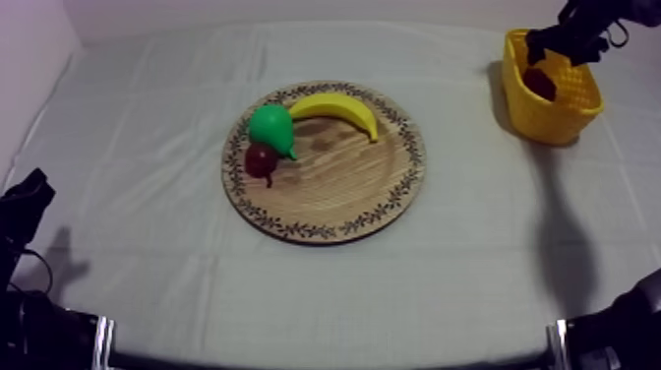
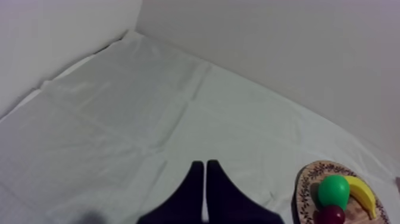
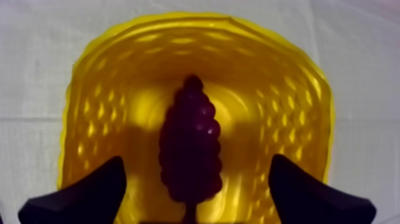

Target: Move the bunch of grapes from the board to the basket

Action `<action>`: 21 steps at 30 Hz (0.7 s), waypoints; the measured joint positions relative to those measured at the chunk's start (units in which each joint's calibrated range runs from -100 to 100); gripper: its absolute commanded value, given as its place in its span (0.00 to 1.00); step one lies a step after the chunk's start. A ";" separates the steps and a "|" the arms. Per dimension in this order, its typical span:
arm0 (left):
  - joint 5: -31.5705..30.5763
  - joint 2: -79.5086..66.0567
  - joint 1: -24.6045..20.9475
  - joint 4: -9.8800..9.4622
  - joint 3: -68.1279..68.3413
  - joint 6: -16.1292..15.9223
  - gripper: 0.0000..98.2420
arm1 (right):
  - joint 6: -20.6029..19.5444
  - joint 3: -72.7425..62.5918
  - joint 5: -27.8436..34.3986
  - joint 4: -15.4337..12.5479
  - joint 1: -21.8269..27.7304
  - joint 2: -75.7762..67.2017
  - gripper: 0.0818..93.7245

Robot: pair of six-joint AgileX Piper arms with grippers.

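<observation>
Since the bunch of grapes (image 3: 190, 143) lies inside the yellow basket (image 3: 274, 83), with the right claw (image 3: 196, 162) hanging just above the basket, spread apart on nothing, the drop looks done and only withdrawal seems left; the left claw (image 2: 205, 165), pressed together, sits well apart from the basket.

**Bunch of grapes** (image 1: 540, 83): dark purple-red, a long tapered cluster of small rounded berries. It sits inside the yellow basket (image 1: 575, 110), at the upper right of the top view. In the right wrist view it lies lengthwise at the middle of the basket's interior.

**Yellow basket:** woven-look walls, open top, standing upright.

**Wooden board** (image 1: 344, 202): round with a patterned rim, lying flat at frame centre, well apart from the basket.
</observation>
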 measured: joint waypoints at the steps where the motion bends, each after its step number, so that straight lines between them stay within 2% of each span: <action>1: 0.00 0.00 0.00 0.00 0.00 0.00 0.00 | -0.01 0.25 0.10 0.00 0.00 -0.31 0.88; 9: 0.00 0.00 0.00 0.00 0.00 0.00 0.00 | -0.39 2.83 -1.18 0.42 0.22 -2.69 0.81; 21: 0.00 0.00 0.00 0.00 0.00 0.00 0.00 | 0.20 12.03 -4.92 -0.03 1.66 -12.01 0.57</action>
